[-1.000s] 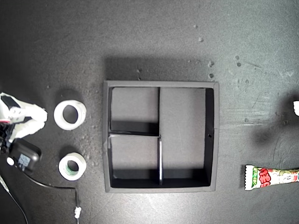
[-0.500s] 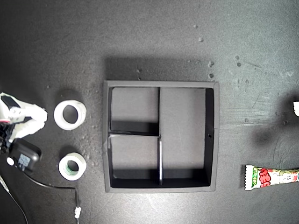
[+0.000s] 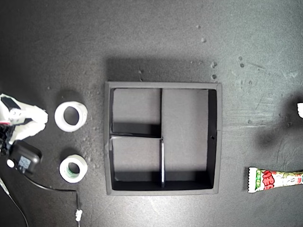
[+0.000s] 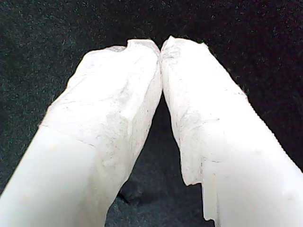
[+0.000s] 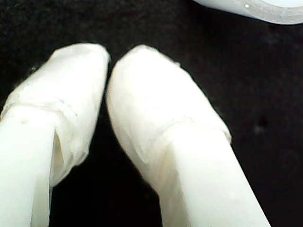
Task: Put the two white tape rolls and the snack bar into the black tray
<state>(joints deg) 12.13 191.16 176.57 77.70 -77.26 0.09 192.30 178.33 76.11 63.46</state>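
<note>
Evidently nothing is loaded yet: the black tray (image 3: 108, 142) sits mid-bench, both white tape rolls (image 3: 71, 117) (image 3: 73, 168) beside its wall on the exterior view's left, the snack bar (image 3: 276, 179) near the right edge. My first gripper (image 4: 161, 47) and second gripper (image 5: 108, 59) are pressed together, holding nothing. The long bar risks snagging the dividers; its red lettering is unreadable.

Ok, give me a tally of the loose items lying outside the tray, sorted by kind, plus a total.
White tape rolls: 2, the all-white ring of tape and the white ring with a greenish core, both at the exterior view's left of the square matte black tray.
Snack bars: 1, the long green-and-white packet with red lettering, at the exterior view's right edge.
Total: 3, none in the tray yet.
</note>
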